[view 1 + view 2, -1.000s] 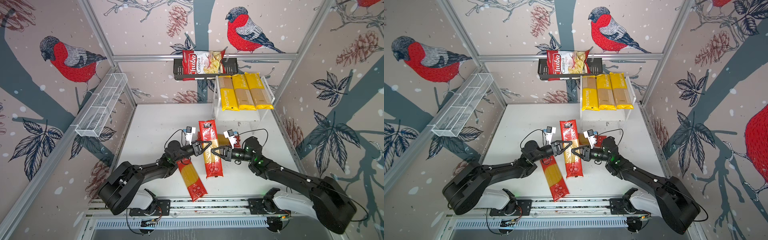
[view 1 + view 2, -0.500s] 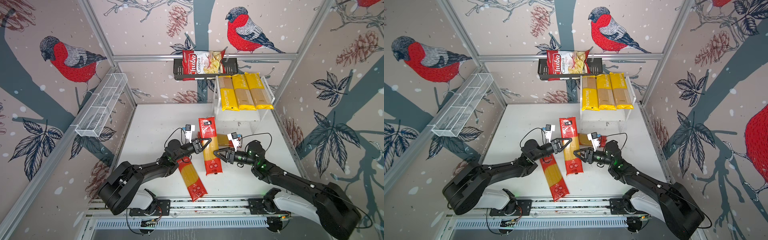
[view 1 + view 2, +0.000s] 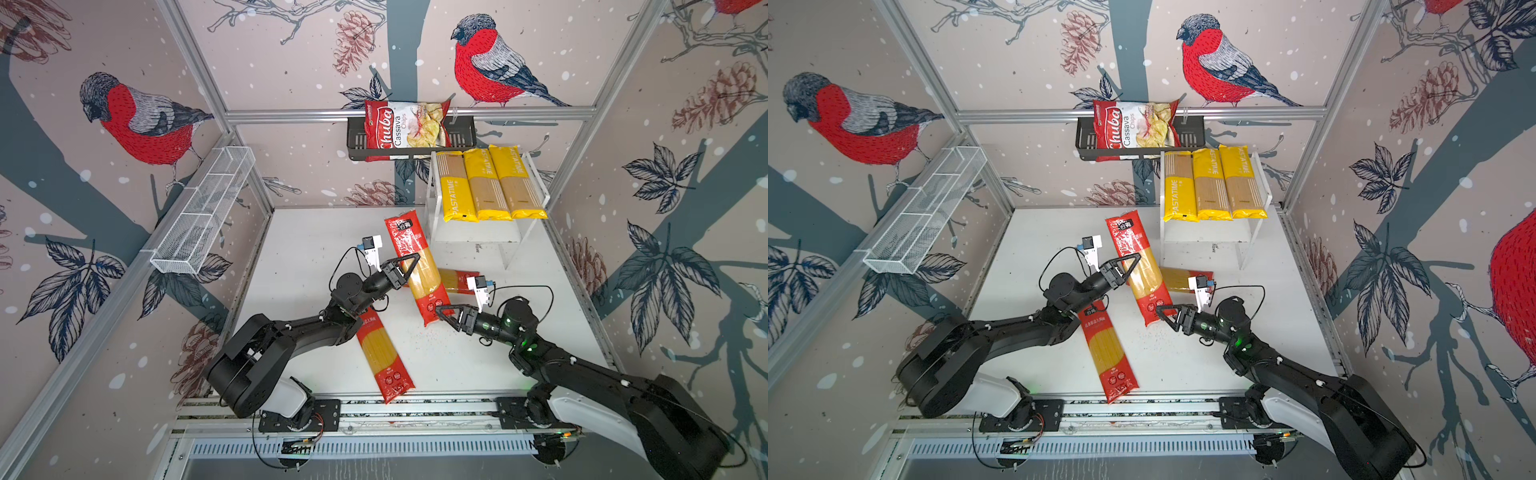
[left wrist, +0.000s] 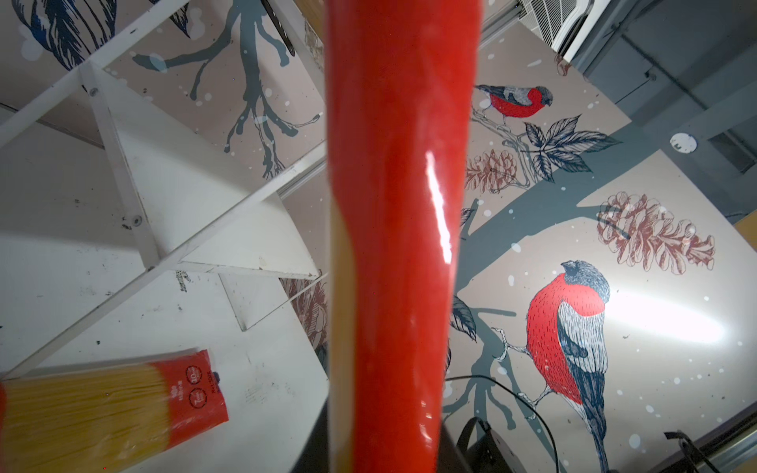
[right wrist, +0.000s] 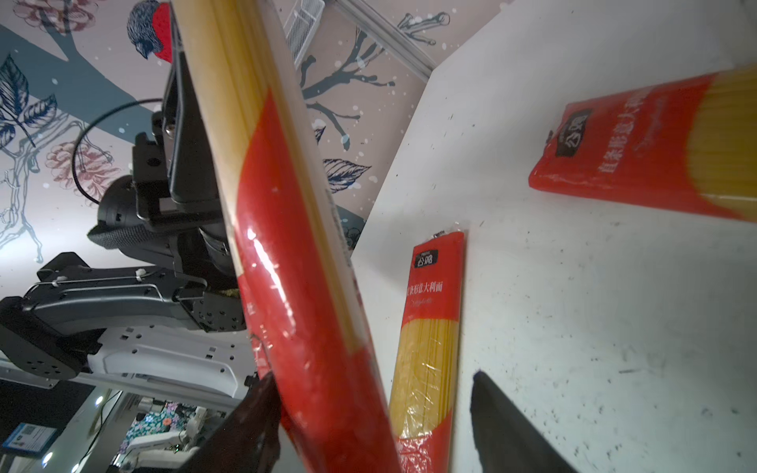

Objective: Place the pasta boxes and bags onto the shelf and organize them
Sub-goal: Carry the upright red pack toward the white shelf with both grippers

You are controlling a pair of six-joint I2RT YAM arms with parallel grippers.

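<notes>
Step in hand: moving one red spaghetti pack [image 3: 405, 237] to the shelf [image 3: 478, 237]. The left pincer [image 3: 409, 266] clamps it mid-length, raised off the table [image 3: 316, 257] in front of the shelf. The right pincer [image 3: 445, 313] stands wide at the pack's end farthest from the shelf, gripping nothing. Next, probably: slide it level onto the shelf's lower tier.

PASTATIME packs [image 3: 486, 185]: yellow with tan middles. Spaghetti bags [image 3: 428, 286]: red, clear middles. Shelf [image 3: 473, 237]: white. Walls [image 3: 291, 62]: beige, red-breasted birds, pinecones, leaves.
</notes>
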